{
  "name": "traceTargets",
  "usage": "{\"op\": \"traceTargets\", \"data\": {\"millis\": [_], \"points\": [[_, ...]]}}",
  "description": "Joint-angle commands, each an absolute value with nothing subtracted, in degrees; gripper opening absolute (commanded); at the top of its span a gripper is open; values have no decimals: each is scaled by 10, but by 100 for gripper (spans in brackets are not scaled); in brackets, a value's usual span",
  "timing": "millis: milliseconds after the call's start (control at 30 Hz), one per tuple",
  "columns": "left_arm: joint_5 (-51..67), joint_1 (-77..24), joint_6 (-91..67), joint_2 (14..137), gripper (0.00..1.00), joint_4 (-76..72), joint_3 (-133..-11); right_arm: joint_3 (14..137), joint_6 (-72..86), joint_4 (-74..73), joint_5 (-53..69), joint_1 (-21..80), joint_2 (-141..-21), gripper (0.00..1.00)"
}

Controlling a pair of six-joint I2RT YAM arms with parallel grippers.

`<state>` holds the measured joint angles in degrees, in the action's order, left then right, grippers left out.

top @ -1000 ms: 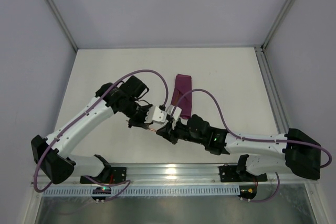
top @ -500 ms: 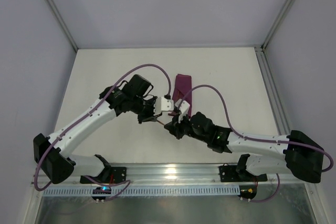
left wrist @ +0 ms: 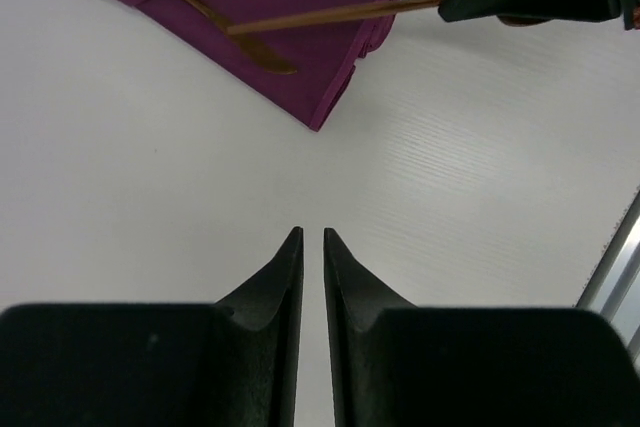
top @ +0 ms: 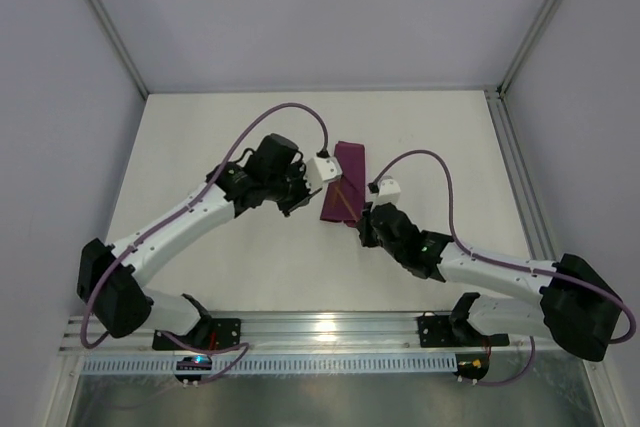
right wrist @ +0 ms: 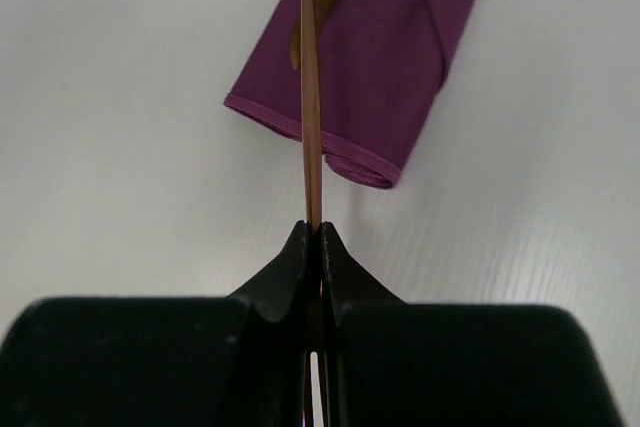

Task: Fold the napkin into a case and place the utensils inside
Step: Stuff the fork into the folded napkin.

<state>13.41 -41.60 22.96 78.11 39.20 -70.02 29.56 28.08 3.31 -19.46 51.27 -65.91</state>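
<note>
Lying well apart from the table (top: 200, 137) edges, the case (top: 343, 179) holds one utensil (left wrist: 255, 47), half tucked in. Right gripper (right wrist: 312, 232) pinches a second utensil (right wrist: 311, 117) over its near end; left gripper (left wrist: 311, 237), slightly parted, grasps nothing.

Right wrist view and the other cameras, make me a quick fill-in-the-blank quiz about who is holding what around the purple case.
1. The claw pinching the held utensil belongs to the ____ arm.
2. The left claw holds ____.
3. Besides the held one, ____ other utensil lies on the case.

Missing words: right; nothing; one.
</note>
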Motion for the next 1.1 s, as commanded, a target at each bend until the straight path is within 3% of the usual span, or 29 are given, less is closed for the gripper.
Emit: {"op": "traceTargets", "data": {"millis": [0,267,467,800,933,1067], "points": [[102,-417,191,833,12,334,-674,318,344,6,-294,512,-675,3],[94,-417,144,942,14,237,-657,367,364,32,-282,490,-777,3],[111,-417,134,990,24,198,-678,367,415,52,-312,481,-802,3],[112,-417,122,1066,32,167,-679,427,455,49,-273,460,-878,3],[109,-417,124,1081,31,163,-675,445,475,57,-251,447,-899,3],[118,-417,117,1080,15,159,-668,463,493,57,-236,436,-921,3]]}}
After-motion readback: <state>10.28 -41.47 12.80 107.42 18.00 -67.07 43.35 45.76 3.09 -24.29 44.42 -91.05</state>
